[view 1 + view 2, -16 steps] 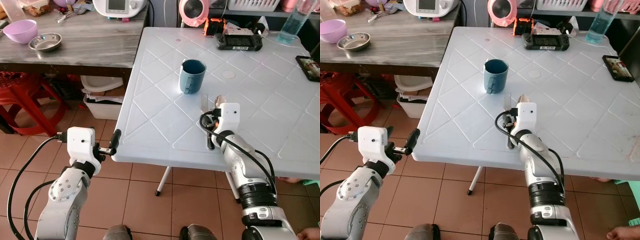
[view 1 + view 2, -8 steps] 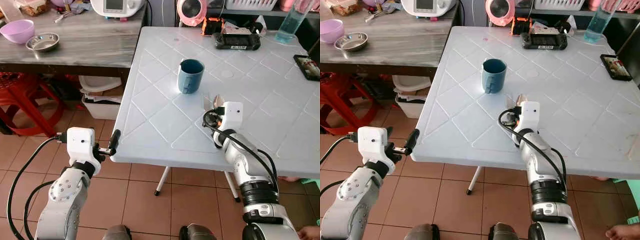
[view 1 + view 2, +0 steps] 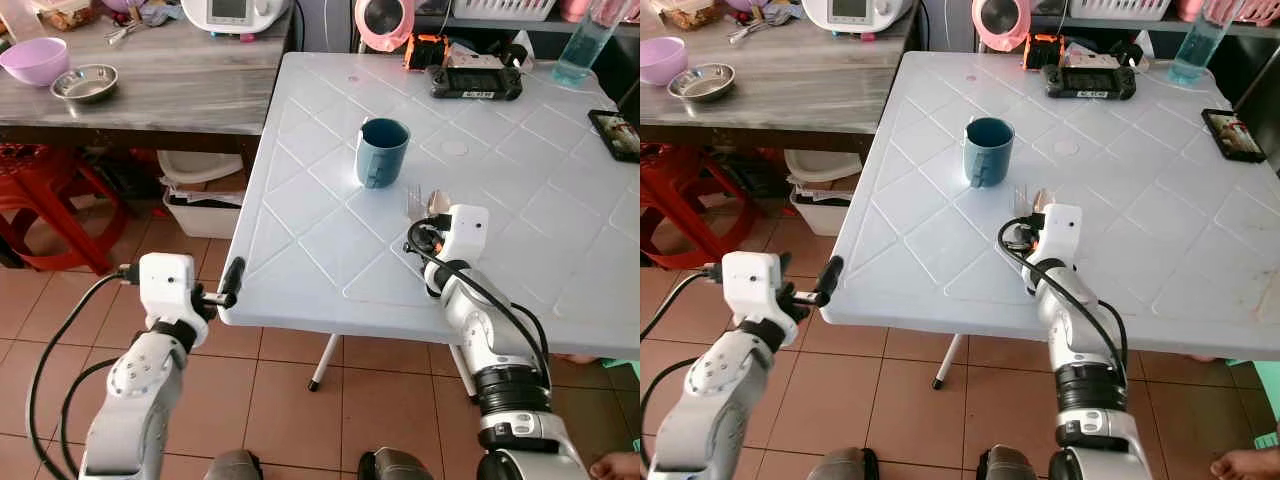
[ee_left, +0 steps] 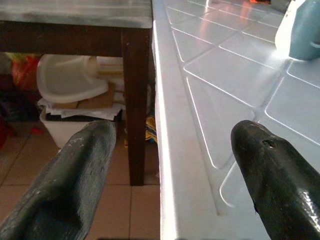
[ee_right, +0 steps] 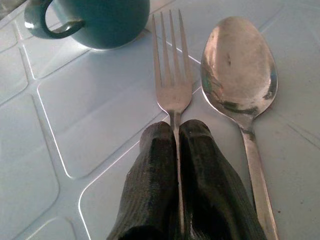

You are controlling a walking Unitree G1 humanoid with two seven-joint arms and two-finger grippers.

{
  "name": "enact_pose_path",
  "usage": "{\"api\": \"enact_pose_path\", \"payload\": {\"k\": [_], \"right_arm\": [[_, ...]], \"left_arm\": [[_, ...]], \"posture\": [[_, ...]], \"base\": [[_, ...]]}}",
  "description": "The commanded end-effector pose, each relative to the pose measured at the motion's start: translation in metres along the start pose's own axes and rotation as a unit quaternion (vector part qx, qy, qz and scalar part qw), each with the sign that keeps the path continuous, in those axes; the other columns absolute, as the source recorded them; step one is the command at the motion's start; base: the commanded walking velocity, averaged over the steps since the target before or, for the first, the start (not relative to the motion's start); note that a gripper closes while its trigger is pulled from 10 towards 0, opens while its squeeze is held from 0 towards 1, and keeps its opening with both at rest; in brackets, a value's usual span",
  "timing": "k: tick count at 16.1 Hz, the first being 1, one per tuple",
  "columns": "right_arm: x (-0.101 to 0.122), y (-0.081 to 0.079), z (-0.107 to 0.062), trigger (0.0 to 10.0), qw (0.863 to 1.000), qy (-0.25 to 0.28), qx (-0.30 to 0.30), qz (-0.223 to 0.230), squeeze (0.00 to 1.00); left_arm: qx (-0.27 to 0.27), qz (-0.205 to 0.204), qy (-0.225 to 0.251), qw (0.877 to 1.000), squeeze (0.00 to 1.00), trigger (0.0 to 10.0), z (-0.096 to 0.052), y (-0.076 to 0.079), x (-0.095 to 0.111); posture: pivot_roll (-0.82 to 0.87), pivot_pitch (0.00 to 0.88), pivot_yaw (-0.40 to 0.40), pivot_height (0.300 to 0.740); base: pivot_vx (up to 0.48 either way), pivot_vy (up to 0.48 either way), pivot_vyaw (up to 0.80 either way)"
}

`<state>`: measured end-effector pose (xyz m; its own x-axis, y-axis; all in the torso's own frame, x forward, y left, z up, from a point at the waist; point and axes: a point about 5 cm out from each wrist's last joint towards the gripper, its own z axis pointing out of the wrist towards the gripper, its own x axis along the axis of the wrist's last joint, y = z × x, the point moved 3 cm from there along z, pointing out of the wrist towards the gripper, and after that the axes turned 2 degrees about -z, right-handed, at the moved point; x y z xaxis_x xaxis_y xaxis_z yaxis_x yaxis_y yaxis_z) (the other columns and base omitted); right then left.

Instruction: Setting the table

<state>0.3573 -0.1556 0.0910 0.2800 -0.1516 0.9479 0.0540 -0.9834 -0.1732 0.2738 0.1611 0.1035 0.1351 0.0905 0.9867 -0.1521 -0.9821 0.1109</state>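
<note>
While our right gripper [image 5: 176,135] is pinching the fork [image 5: 170,70] by its handle, we are picking it up from the white table [image 3: 320,240], just beside the spoon [image 5: 240,70] | blue mug [image 3: 383,152] at 11 o'clock of them | left gripper [image 4: 170,170] is idling wide open at the table's edge | next, we judge: lifting the fork without nudging the spoon.

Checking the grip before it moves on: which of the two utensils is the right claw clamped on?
The fork: its handle runs between the shut right claw. The spoon lies free beside it.

one blue mug [image 3: 383,151], one fork [image 5: 171,75], one spoon [image 5: 239,70], two bowls [image 3: 40,61], one phone [image 3: 617,134], one bottle [image 3: 584,42]
</note>
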Motion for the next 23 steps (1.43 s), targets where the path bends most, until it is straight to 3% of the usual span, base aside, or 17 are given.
{"api": "enact_pose_path", "payload": {"k": [1,2,3,4,5,11,14,17,23], "right_arm": [[-0.004,-0.006,0.0,0.0,1.0,-0.002,0.003,0.009,0.0],[0.003,-0.006,-0.001,0.0,1.0,0.018,-0.002,0.003,0.0],[0.016,-0.007,-0.004,4.2,0.998,0.055,-0.012,-0.007,0.0],[0.022,-0.005,-0.007,9.6,0.997,0.078,-0.019,0.002,0.0],[0.024,-0.003,-0.01,10.0,0.995,0.091,-0.028,-0.002,0.0],[0.029,0.001,-0.022,10.0,0.99,0.132,-0.058,0.0,0.0],[0.046,-0.003,-0.027,10.0,0.981,0.175,-0.067,-0.041,0.0],[0.058,-0.009,-0.029,10.0,0.979,0.191,-0.062,-0.038,0.0],[0.051,-0.011,-0.03,10.0,0.981,0.183,-0.054,-0.046,0.0]], "left_arm": [[0.021,-0.004,-0.006,1.0,0.0,10.0,0.003,-0.007,-0.004],[0.021,-0.008,-0.006,1.0,0.0,10.0,0.007,-0.005,-0.005],[0.021,-0.015,0.0,1.0,0.0,10.0,0.013,-0.003,-0.004],[0.022,-0.019,0.007,1.0,0.0,10.0,0.018,-0.003,-0.003],[0.023,-0.02,0.011,0.999,0.0,10.0,0.02,-0.003,-0.001],[0.028,-0.033,0.034,0.998,0.0,10.0,0.032,-0.004,0.001],[0.025,-0.033,0.044,0.998,0.0,10.0,0.036,-0.002,0.003],[0.024,-0.036,0.047,0.998,0.0,10.0,0.037,-0.002,0.003],[0.008,-0.031,0.06,0.998,0.0,10.0,0.037,0.001,0.005]], "posture": [[0.03,0.027,0.018,0.74],[0.03,0.021,0.017,0.74],[0.02,0.0,0.006,0.74],[0.02,0.0,0.001,0.74],[0.02,0.0,-0.003,0.74],[0.0,0.0,-0.004,0.74],[-0.01,0.0,0.001,0.74],[-0.01,0.0,0.001,0.74],[-0.01,0.0,0.003,0.74]], "base": [[0.0,0.0,0.0],[0.0,0.0,0.0],[0.0,0.0,0.0],[0.0,0.0,0.0],[0.0,0.0,0.0],[0.0,0.0,0.0],[0.0,0.0,0.0],[0.0,0.0,0.0],[0.0,0.469,0.0]]}}
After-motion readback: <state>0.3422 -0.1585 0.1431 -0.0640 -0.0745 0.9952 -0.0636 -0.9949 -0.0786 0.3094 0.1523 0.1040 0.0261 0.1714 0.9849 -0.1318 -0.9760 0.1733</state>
